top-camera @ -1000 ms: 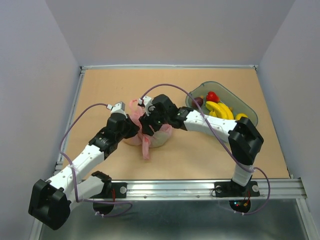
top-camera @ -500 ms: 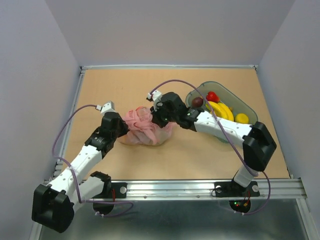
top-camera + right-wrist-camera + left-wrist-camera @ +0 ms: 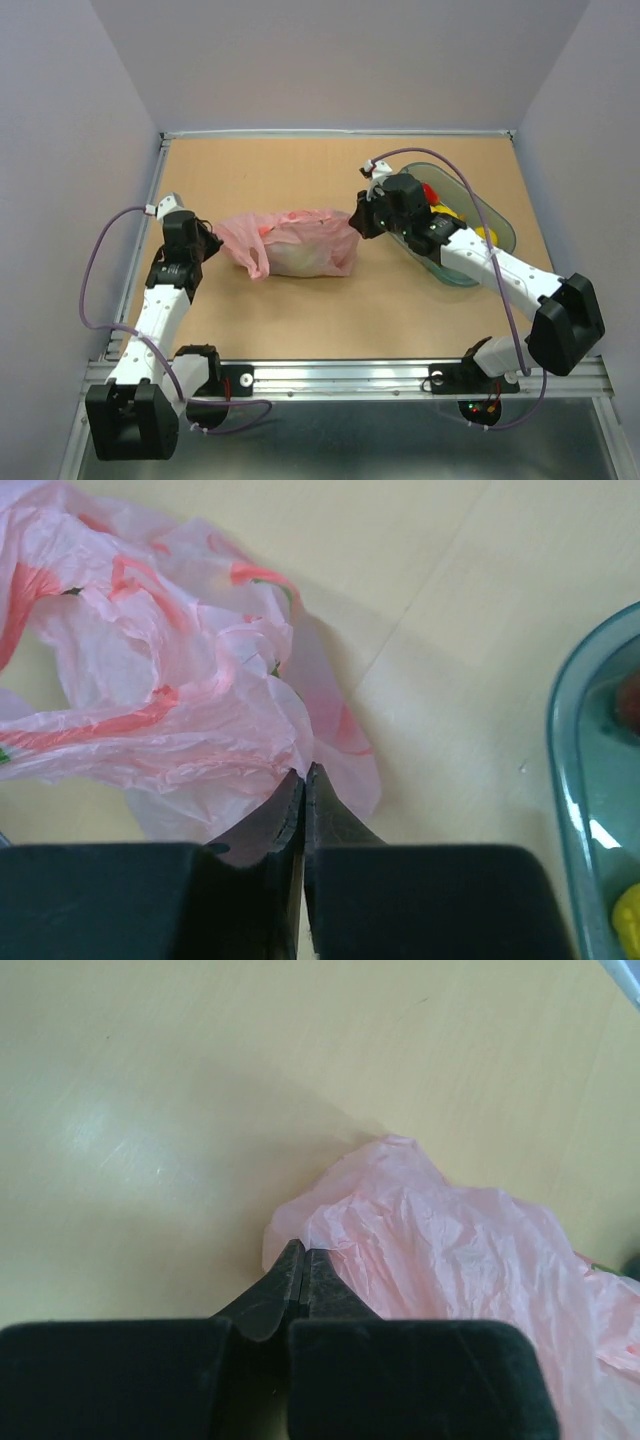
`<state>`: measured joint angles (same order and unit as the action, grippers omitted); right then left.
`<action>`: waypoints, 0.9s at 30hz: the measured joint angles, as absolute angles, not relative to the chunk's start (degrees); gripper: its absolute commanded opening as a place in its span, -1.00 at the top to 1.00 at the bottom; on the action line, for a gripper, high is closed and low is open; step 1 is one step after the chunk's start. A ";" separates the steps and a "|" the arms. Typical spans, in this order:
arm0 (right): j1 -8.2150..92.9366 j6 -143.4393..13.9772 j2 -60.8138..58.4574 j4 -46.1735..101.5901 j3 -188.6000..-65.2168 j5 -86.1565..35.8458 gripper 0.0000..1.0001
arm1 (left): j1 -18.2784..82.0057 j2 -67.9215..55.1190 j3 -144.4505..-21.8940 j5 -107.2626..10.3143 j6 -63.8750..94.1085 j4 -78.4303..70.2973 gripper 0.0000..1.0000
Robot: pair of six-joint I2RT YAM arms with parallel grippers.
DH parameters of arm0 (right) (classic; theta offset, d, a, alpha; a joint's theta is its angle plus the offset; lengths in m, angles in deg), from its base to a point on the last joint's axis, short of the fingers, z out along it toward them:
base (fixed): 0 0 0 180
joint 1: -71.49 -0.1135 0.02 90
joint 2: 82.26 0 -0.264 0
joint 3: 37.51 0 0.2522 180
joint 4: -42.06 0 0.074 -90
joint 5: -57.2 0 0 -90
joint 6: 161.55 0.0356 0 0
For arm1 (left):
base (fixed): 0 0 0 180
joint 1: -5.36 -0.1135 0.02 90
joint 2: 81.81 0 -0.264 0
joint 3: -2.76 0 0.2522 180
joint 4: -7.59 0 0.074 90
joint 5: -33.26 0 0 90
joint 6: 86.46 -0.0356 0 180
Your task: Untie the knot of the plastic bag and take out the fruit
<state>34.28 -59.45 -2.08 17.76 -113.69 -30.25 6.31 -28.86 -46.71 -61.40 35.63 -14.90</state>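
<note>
The left pincer [image 3: 303,1252] is clenched on the left end of the pink bag [image 3: 290,240], the right pincer [image 3: 303,772] on its right end. The bag lies stretched on the tabletop [image 3: 300,320] between them. I think the pull should be slow and level, so the thin plastic opens and does not tear. Inside the bag a pale lump of fruit [image 3: 300,258] shows through; the grey tray [image 3: 507,230] holds bananas [image 3: 450,213] and a red fruit [image 3: 428,191]

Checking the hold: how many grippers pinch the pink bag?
2. The left gripper is shut on the plastic bag's left end; the right gripper is shut on its right end.
</note>
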 measured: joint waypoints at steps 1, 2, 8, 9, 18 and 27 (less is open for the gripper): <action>34.23 -59.32 -2.10 17.67 -113.12 -28.87 0.58 | 6.16 -28.53 -47.12 -60.40 35.04 -14.77 1.00; 34.12 -59.51 -2.12 17.63 -112.81 -27.82 0.40 | 5.99 -28.29 -47.65 -58.71 34.50 -14.75 1.00; 33.93 -61.98 -4.13 16.45 -112.48 -21.18 -0.50 | 5.99 -29.14 -49.92 -51.00 31.42 -14.79 1.00; 33.90 -62.40 -4.48 15.70 -113.10 -20.50 -0.54 | 5.99 -29.58 -50.27 -50.32 31.04 -14.97 0.98; 30.28 -65.31 -3.19 13.32 -125.66 -18.86 -0.71 | 5.99 -36.81 -57.66 -49.31 25.01 -22.44 -0.41; 24.05 -65.66 4.96 11.90 -128.79 -21.64 -0.72 | 11.36 -39.66 -60.63 -49.60 23.48 -27.54 -0.50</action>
<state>24.05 -65.66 4.96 11.90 -128.79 -21.64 11.36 -39.66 -60.63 -49.60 23.48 -27.54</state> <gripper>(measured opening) 0.854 0.749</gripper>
